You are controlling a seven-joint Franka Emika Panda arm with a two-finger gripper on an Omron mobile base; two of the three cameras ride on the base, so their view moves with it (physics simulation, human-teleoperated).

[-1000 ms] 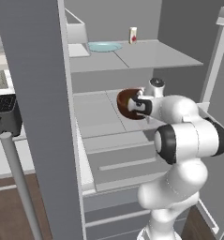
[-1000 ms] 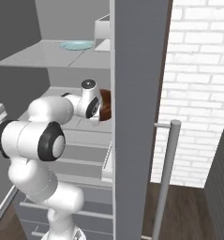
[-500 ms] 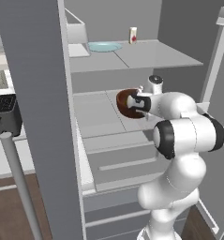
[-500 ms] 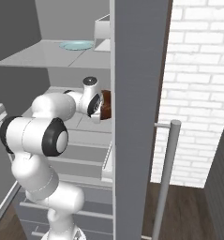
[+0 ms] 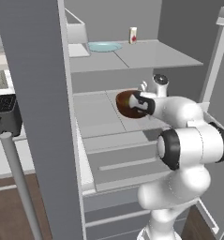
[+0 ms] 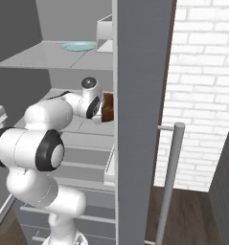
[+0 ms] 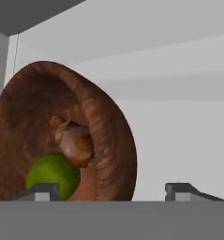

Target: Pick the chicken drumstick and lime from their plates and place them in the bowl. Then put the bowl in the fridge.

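Bowl (image 7: 99, 140) with lime (image 7: 52, 176) and chicken drumstick (image 7: 75, 143) sits on the fridge shelf (image 5: 97, 119); my claw (image 7: 113, 191) spreads wide around its rim, gripping nothing. Next, withdraw clear.

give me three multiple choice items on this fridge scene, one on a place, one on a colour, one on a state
1. Where is the wooden bowl?
A. on a fridge shelf
B. on the floor
C. on the top shelf

2. What colour is the fruit beside the chicken drumstick in the bowl?
A. red
B. green
C. yellow

3. How do the jaws of the pincer stand?
A. clamped on the bowl's rim
B. shut on nothing
C. apart

Key: 1 A, the left base view shows it on the middle shelf; 2 B, the lime is green; 3 C, hand view shows tips wide, one each side of the rim.
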